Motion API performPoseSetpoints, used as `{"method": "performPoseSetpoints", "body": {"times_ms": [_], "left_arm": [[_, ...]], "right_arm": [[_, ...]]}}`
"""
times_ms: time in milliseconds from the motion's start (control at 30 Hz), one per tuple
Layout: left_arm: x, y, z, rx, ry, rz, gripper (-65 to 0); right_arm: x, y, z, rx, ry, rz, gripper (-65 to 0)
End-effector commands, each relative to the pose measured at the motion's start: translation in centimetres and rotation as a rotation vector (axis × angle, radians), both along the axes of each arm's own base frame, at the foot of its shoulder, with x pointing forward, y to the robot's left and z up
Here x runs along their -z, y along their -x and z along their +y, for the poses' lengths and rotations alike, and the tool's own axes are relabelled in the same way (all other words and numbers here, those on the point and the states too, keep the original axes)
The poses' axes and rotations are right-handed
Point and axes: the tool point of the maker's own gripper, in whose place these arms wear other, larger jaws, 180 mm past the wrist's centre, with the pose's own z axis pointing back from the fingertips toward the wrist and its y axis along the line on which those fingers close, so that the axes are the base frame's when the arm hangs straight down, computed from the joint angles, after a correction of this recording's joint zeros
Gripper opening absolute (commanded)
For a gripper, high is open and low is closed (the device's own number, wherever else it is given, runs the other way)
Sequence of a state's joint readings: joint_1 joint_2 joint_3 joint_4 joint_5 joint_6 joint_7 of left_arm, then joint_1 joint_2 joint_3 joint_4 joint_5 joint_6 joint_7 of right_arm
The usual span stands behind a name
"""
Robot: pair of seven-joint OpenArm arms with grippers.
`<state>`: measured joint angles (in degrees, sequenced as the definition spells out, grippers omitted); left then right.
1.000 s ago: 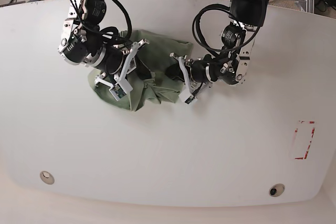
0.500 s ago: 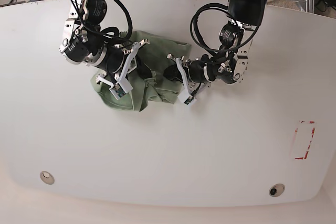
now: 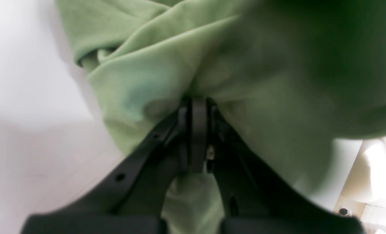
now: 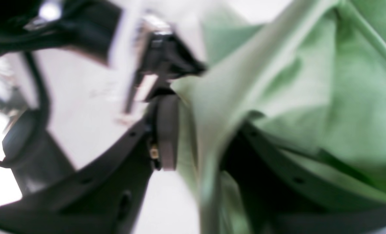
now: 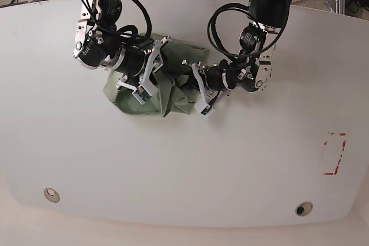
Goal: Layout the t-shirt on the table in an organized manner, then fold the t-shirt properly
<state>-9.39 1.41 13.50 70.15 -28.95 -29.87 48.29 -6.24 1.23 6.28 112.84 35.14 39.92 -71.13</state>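
T-shirt: bunched on the table.
Left gripper: clamped onto fabric.
Right gripper: jaws parted, fabric draped between.

soft matt knit t-shirt, smooth white table

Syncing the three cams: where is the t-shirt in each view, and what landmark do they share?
Base: the t-shirt lies bunched at upper centre of the table, between both arms.
Left wrist: it fills the upper centre and right, pinched in the shut left gripper.
Right wrist: it covers the right half, running down between the fingers of the right gripper; blurred.
Shared landmark: the white table beside the green cloth.
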Motion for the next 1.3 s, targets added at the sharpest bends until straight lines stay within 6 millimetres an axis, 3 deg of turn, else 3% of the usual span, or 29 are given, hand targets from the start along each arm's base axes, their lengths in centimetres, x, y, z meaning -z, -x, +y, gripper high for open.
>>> {"method": "performPoseSetpoints", "body": {"times_ms": [0, 167, 267, 467, 600, 1067, 1267], "left_arm": [[-0.5, -0.6, -0.1, 0.004, -0.007, -0.016, -65.0], [-0.5, -0.6, -0.1, 0.002, -0.007, -0.016, -65.0], [-0.6, -0.9, 0.4, -0.019, -0.003, -0.016, -65.0], [-0.5, -1.4, 1.6, -0.057, 0.003, -0.014, -65.0], [-0.6, -1.7, 3.1, -0.061, -0.018, -0.032, -65.0], [-4.2, -2.7, 4.5, -0.061, 0.016, -0.174, -65.0], [-6.1, -3.1, 4.4, -0.045, 0.023, -0.244, -65.0]], "right_arm": [[-1.5, 0.1, 1.5, -0.032, -0.038, -0.042, -25.2], [-1.6, 1.1, 3.4, -0.093, -0.048, -0.037, -5.4], [-1.7, 1.4, 4.1, -0.119, -0.053, -0.040, -0.5], [-1.9, 1.3, 4.2, -0.131, -0.047, -0.054, -0.3], [-2.0, 0.9, 3.2, -0.142, -0.016, -0.072, -0.3], [-3.5, 0.0, 0.4, -0.129, -0.057, -0.098, -5.9], [-3.6, -0.5, -0.5, -0.118, -0.036, -0.110, -5.4]]}}
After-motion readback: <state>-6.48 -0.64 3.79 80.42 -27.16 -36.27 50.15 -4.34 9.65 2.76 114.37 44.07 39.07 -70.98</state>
